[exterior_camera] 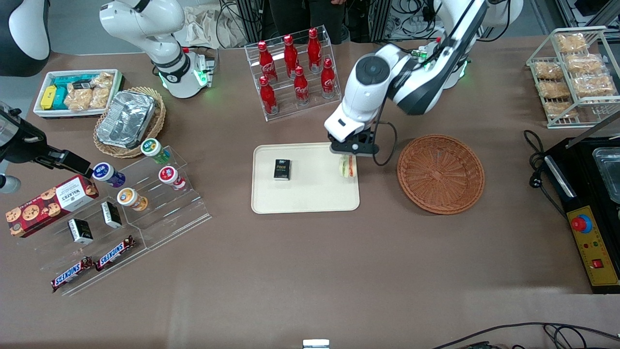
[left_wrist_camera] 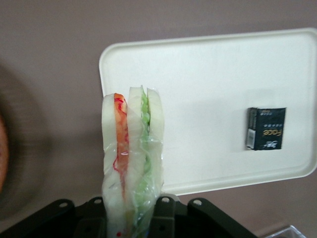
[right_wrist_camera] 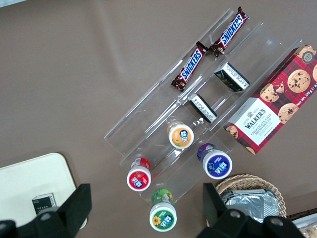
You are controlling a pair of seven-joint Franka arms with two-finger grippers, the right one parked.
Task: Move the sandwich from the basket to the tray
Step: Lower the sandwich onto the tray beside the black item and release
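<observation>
Gripper: the gripper (exterior_camera: 348, 162), mid-frame in the front view, pinches the sandwich (exterior_camera: 347, 166) upright.
Sandwich: held above the tray (exterior_camera: 310, 196) at its basket-side edge; the basket (exterior_camera: 440, 174) sits empty.
Risk: if released here, it may topple over the rim onto the table.

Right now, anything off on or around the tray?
Nothing spilled or damaged. The claw holds the wrapped sandwich on edge over the tray rim nearest the basket. A small black box already sits on the tray.
</observation>
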